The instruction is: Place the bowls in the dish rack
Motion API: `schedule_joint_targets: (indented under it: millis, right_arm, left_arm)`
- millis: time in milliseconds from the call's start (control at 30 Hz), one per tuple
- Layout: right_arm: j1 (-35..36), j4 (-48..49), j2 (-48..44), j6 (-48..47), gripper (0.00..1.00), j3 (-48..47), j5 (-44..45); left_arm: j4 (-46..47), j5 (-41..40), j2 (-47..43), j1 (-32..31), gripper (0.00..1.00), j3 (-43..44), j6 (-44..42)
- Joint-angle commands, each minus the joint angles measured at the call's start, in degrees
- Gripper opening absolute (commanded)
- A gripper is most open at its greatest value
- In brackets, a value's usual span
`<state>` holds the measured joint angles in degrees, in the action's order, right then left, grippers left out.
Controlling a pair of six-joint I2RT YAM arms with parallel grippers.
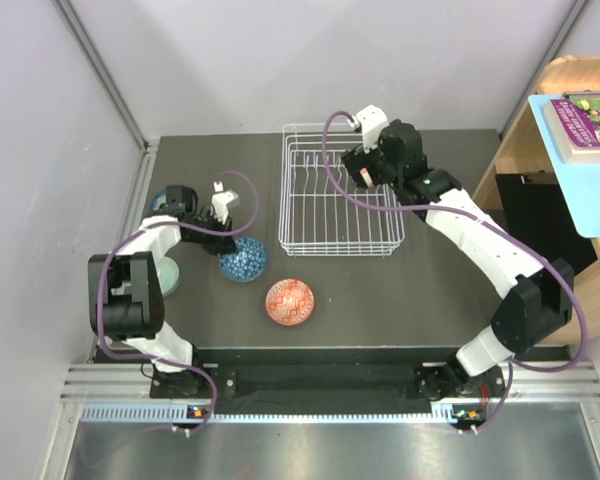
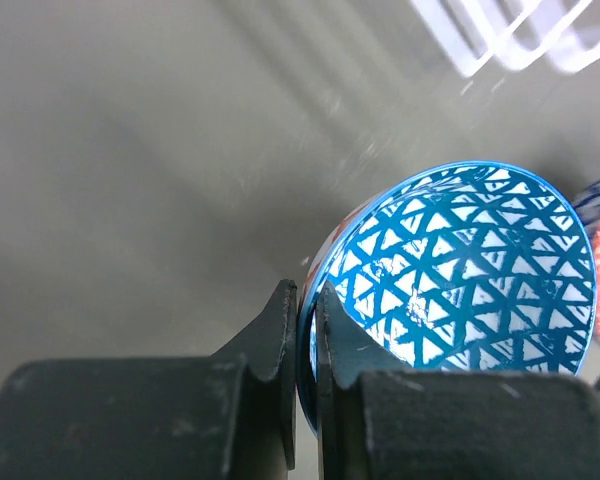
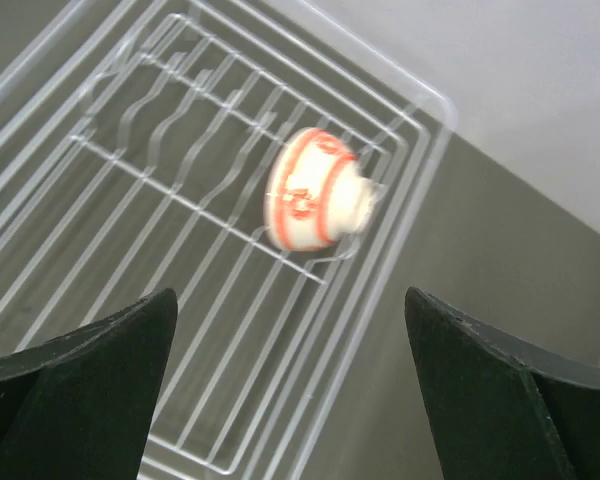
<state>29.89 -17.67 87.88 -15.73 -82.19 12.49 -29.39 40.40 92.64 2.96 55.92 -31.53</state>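
- Left pincer (image 2: 305,300) clamped on rim of blue-and-white triangle-patterned ceramic bowl (image 2: 460,270), on dark bench (image 1: 400,300) left of white wire dish rack (image 1: 320,190).
- Right pincer (image 3: 290,297) apart above rack; orange-red-and-white bowl (image 3: 315,205) inside, on its side, foot ring toward rack's edge.

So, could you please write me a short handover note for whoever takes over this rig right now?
Left claw: shut on the rim of a blue-and-white bowl, left of the dish rack.
Right claw: open and empty, above the rack.
Done: one orange-red bowl lies on its side in the rack.
Left: the gripped bowl, the other orange-red bowl in front of the rack, the pale green bowl at the far left, and what looks like a second blue bowl beyond it, partly hidden.
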Motion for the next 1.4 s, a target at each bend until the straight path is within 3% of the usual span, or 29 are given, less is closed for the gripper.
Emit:
schedule_joint_targets:
  millis: [0,200,333,467,633,667,1033,1367]
  right_arm:
    - [0.43,-4.65,1.86,5.17,0.95,-4.9,-14.49]
    - [0.08,-6.15,3.7,13.43,0.96,-6.75,-33.91]
    - [-0.79,-4.83,6.33,22.56,0.96,-7.19,-48.99]
    - [-1.32,1.22,8.01,29.95,0.96,-4.65,-61.6]
    - [-1.32,14.22,9.68,43.28,0.99,1.58,-73.81]
    - [-1.32,20.42,9.77,45.32,1.0,2.64,-74.8]
    - [-1.5,48.32,11.79,66.86,1.0,11.96,-80.69]
    - [-1.5,52.57,14.07,69.17,0.99,12.93,-82.28]
  left_arm:
    - [-4.0,9.33,-6.93,0.03,0.0,8.14,-1.52]
    - [-3.84,20.05,-11.24,0.03,0.0,13.86,-0.64]
    - [3.17,26.38,-14.5,0.03,0.0,12.29,6.09]
    - [17.83,27.45,-17.84,-0.76,0.0,8.6,15.52]
    - [21.83,23.25,-18.73,-5.4,0.0,6.92,18.17]
    - [21.74,22.27,-18.55,-6.29,0.0,7.01,17.73]
    - [22.53,11.2,-14.6,-16.14,0.0,7.8,14.75]
    - [24.46,7.59,-7.39,-18.51,0.0,12.98,14.39]
